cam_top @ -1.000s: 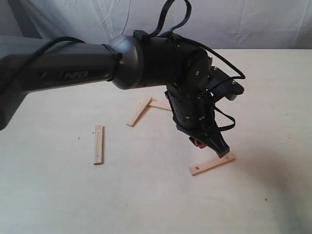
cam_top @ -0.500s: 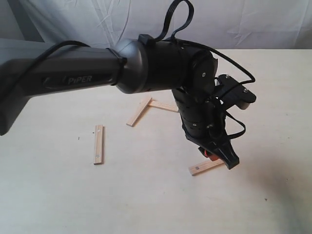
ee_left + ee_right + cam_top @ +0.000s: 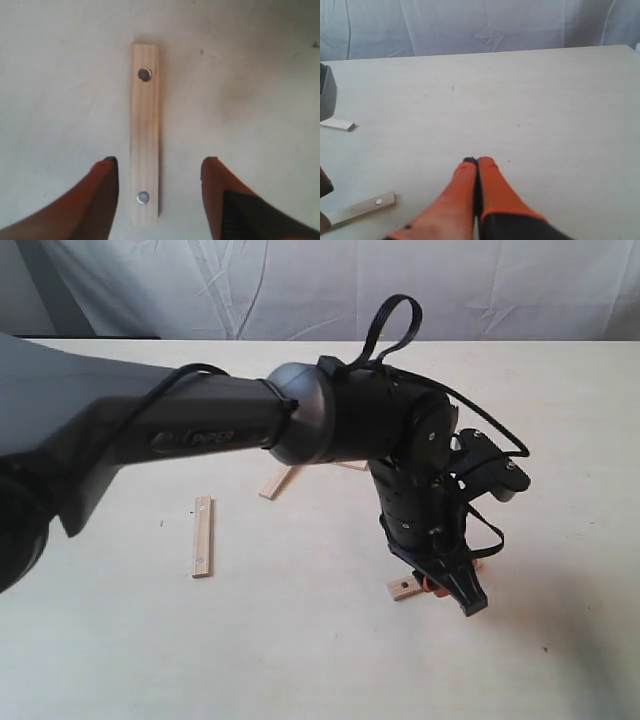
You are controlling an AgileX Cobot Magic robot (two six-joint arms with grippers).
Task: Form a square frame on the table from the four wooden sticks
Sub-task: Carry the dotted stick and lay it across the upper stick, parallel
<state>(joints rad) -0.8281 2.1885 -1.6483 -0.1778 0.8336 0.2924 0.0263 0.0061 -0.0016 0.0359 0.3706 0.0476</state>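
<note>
My left gripper (image 3: 451, 594) hovers open over one wooden stick (image 3: 404, 588), which lies flat on the table (image 3: 300, 640). In the left wrist view this stick (image 3: 145, 125) runs lengthwise between the orange fingers (image 3: 102, 192), nearer to one of them, and the left gripper (image 3: 160, 160) touches nothing. A second stick (image 3: 202, 536) lies alone at the left. Two more form an L (image 3: 276, 483) behind the arm, mostly hidden. My right gripper (image 3: 477, 161) is shut and empty above bare table, out of the exterior view. It sees one stick (image 3: 362, 207) nearby and another's end (image 3: 337, 124).
The left arm's thick black body (image 3: 350, 430) and its cables cover the middle of the table. A white cloth backdrop (image 3: 400, 280) hangs behind the far edge.
The left arm has swung forward and lower, so its gripper now covers most of the right-hand stick. The sticks have not moved.
</note>
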